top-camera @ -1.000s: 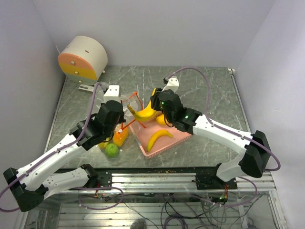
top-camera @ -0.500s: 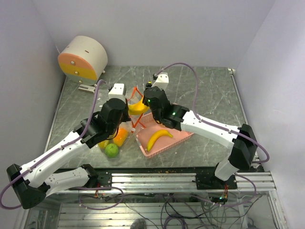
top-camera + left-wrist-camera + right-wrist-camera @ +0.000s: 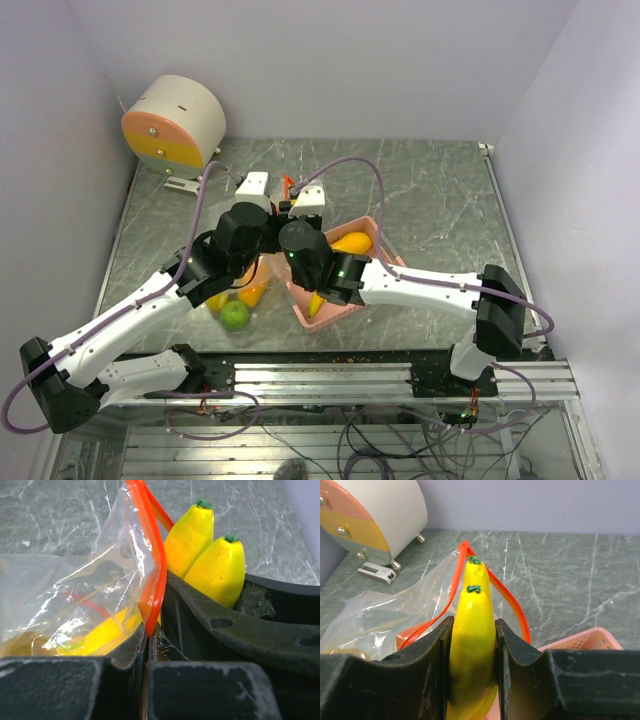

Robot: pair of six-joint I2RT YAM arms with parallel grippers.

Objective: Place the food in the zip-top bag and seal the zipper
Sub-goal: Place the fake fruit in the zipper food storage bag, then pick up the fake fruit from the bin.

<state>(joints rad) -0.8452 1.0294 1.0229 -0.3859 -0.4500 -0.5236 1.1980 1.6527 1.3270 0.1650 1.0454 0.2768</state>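
**Left wrist.** The left gripper (image 3: 148,630) is pinching the zipper (image 3: 156,575) of the zip-top bag (image 3: 70,590). Its jaws are together on the strip and are holding that edge of the mouth up. Yellow food is showing through the film low in the bag. The bananas (image 3: 210,555), a joined pair, are sitting just beside the strip, outside the film on this side.

**Right wrist.** The right gripper (image 3: 472,650) is clamping the bananas between its pads. Their long axis is running straight out along the fingers. The green stem ends are pointing away from the wrist, toward the loop the zipper is forming. Whether the tips are through the mouth, I cannot tell.

**Top external.** Both wrists are crowding together beside the pink basket (image 3: 385,262), hiding the fingertips. A mango-like piece (image 3: 350,242) is lying in the basket. The green ball (image 3: 235,315) is lying by the left arm.

**Risks (judgement).**
- The stem tips may be catching the strip, not the opening. That would be folding the floppy mouth shut or dragging it out of the pinch.
- Letting go too early would be dropping the pair outside the film.
- With the fingers this near each other, a small sideways error could be knocking one gripper into the other.
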